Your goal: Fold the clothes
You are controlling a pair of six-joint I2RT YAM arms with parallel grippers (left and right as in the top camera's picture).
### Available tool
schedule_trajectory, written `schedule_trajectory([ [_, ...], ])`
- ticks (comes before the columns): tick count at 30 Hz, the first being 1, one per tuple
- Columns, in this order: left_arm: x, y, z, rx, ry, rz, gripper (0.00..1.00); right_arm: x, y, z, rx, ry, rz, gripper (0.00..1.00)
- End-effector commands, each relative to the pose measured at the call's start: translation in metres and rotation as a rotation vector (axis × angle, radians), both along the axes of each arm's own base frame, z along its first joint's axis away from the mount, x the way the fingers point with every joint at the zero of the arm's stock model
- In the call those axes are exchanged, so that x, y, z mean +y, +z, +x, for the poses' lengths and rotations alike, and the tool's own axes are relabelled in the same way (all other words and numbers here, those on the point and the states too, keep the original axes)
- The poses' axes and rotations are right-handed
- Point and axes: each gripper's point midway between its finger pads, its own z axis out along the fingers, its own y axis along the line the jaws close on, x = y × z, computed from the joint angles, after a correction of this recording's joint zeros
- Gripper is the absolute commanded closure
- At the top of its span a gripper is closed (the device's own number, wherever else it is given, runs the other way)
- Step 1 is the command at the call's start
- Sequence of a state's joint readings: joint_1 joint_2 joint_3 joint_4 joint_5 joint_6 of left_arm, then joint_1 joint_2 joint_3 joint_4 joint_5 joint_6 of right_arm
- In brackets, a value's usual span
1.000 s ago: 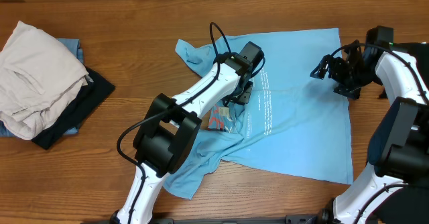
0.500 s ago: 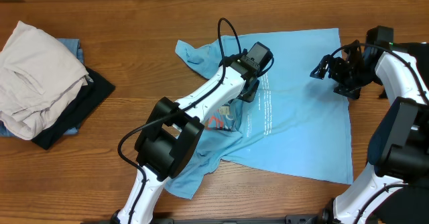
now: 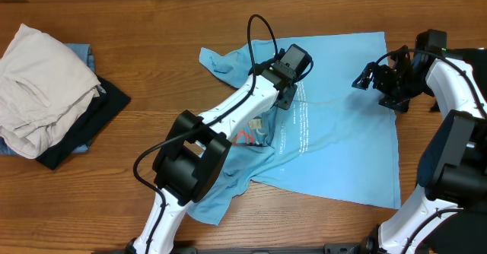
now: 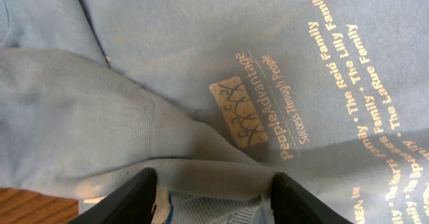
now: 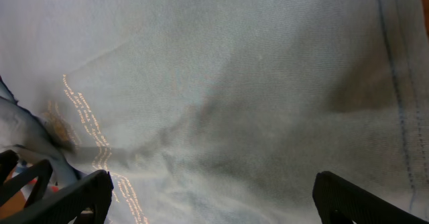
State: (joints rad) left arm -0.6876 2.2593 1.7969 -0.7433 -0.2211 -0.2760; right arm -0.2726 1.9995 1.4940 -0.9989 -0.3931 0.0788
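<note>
T-shirt (image 3: 342, 125) lay print-up, right half flat, left side rumpled. Left gripper (image 4: 218, 184) hung over the print, jaws partly apart and holding nothing; I judged it placed to regrasp that rumple. Right gripper (image 3: 369, 79) hung wide open and empty near the shirt's right edge, probably to pin it.

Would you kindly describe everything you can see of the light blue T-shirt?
The T-shirt is soft sky-blue knit with columns of white lettering and a small red-orange mark. It lies on the wooden table, its right part flat, its left part rumpled and bunched. The left gripper is over its middle, jaws open.
</note>
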Motion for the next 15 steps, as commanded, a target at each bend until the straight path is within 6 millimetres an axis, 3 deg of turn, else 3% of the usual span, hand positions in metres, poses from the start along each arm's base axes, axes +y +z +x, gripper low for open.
schedule_trajectory([
  [1,-0.006,0.082,0.008,-0.123,0.000,-0.073,0.43,0.000,0.015,0.007,-0.045,0.001,-0.003,0.00],
  [4,0.007,0.091,-0.005,-0.080,0.043,-0.067,0.46,0.000,0.015,0.007,-0.045,0.001,-0.003,0.00],
  [6,0.012,0.073,-0.014,-0.023,0.039,-0.025,0.66,0.000,0.015,0.007,-0.045,0.001,-0.003,0.00],
  [7,0.011,0.065,-0.018,0.003,0.017,-0.022,0.69,0.000,0.015,0.007,-0.045,0.001,-0.003,0.00],
  [10,0.008,0.044,-0.024,0.053,-0.015,-0.004,0.66,0.000,0.015,0.007,-0.045,0.001,-0.003,0.00],
  [15,0.007,0.028,-0.026,0.076,-0.068,0.037,0.61,0.000,0.015,0.007,-0.045,0.001,-0.003,0.00],
])
